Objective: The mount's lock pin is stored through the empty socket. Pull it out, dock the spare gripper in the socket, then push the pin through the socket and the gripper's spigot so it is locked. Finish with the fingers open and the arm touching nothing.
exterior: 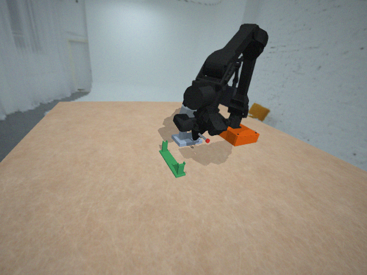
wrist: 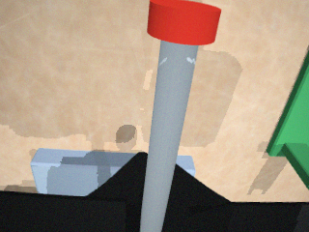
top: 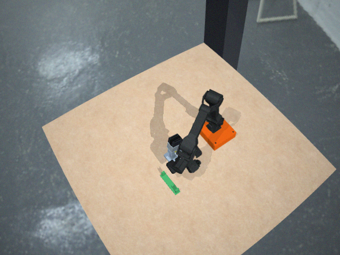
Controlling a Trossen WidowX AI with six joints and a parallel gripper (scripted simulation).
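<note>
My gripper (exterior: 196, 136) (wrist: 149, 161) is shut on the grey lock pin (exterior: 203, 137) (wrist: 170, 106), low beside the mount. The pin's red head points away from the fingertips; its other end is hidden by the fingers. The pale blue mount (top: 170, 157) (exterior: 181, 143) (wrist: 41, 175) has a flat base on the table. The spare gripper (top: 175, 139) (exterior: 187, 112), with black ribbed jaws and a grey body, stands upright over the mount. The arm partly hides it and the socket, so whether the pin's tip touches the socket cannot be told.
A green cradle (top: 169, 182) (exterior: 170, 160) (wrist: 295, 116) with upright posts at both ends lies in front of the mount and holds nothing. The arm's orange base block (top: 219, 137) (exterior: 246, 138) stands behind and to the right. The arm leans close over the spare gripper.
</note>
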